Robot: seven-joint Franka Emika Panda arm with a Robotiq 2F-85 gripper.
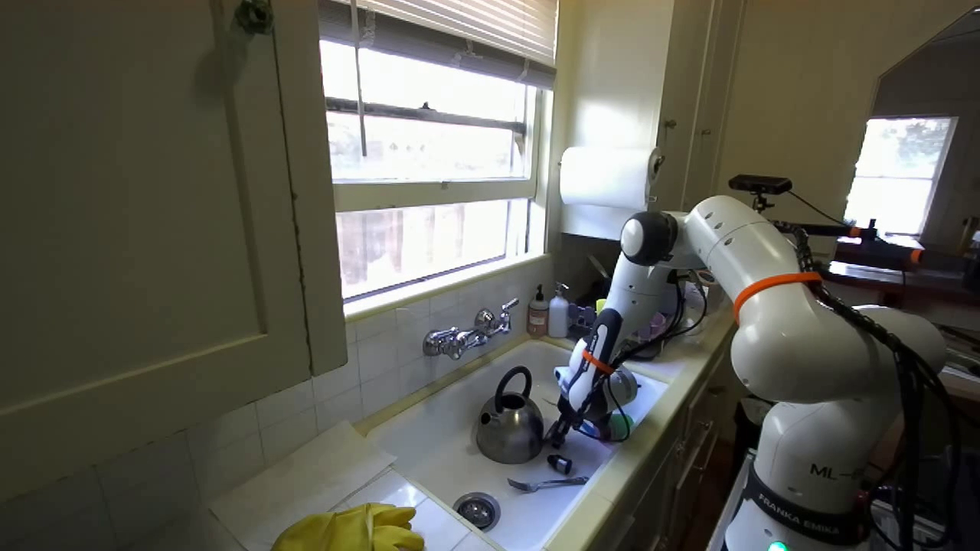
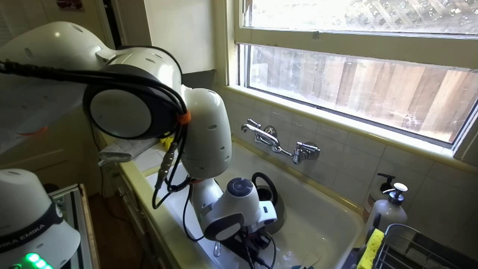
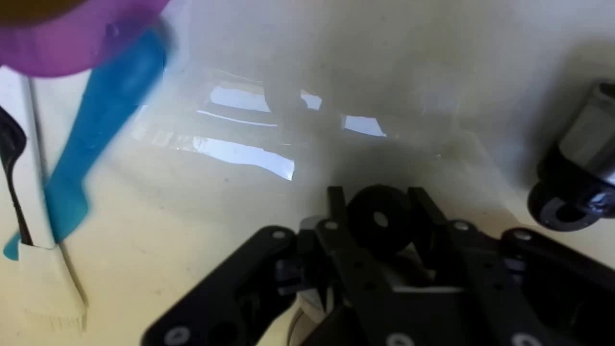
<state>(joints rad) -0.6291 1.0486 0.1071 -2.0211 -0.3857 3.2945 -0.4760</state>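
Inside the white sink [image 1: 440, 444] stands a steel kettle [image 1: 511, 435], contents not visible. Just beside the kettle, the gripper [image 3: 377, 194] is clamped on a round black piece [image 3: 377, 216]. Near the kettle lies a fork [image 1: 547, 484]. Above the kettle, a tap [image 1: 462, 339] projects from the tiled wall [image 1: 375, 375] below a window [image 1: 429, 153].

A rnd. blk. item [image 3: 375, 211] (w/ pale spot) is held btwn. the gripper's [image 3: 377, 193] tips, low over the sink floor [image 3: 288, 53].
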